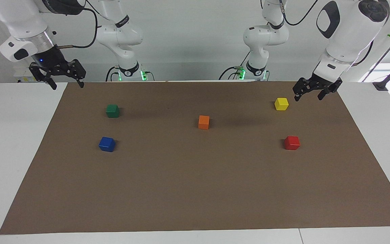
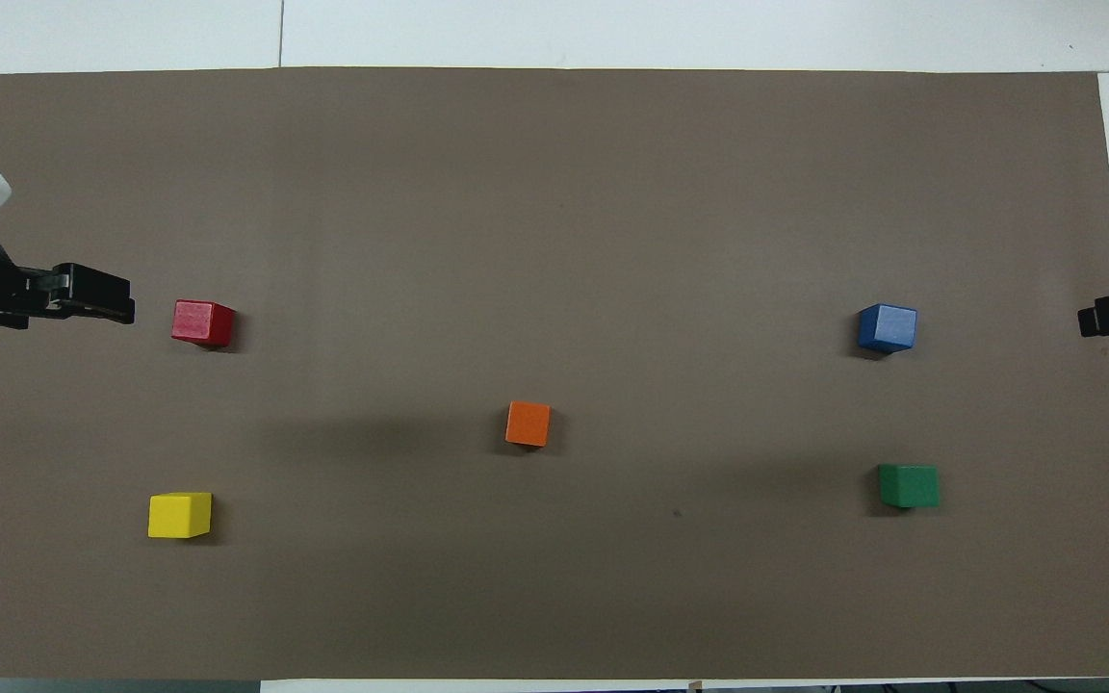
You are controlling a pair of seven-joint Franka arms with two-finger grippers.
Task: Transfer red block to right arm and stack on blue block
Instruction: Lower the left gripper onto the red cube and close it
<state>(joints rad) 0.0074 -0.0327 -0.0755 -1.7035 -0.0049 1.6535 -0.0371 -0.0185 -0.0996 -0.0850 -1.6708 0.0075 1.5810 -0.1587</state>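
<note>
You're at the start: both pincers (image 1: 307,94) (image 1: 65,82) gape empty, so lower the left onto the red block (image 1: 292,142).

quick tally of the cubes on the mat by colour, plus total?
red block: 1
blue block: 1
green cube: 1
orange cube: 1
yellow cube: 1
Total: 5 cubes, all lying apart on the brown mat, none stacked.

Robotics lab: two white arms (image 1: 124,37), brown mat (image 1: 195,189), coloured cubes (image 1: 203,122).
</note>
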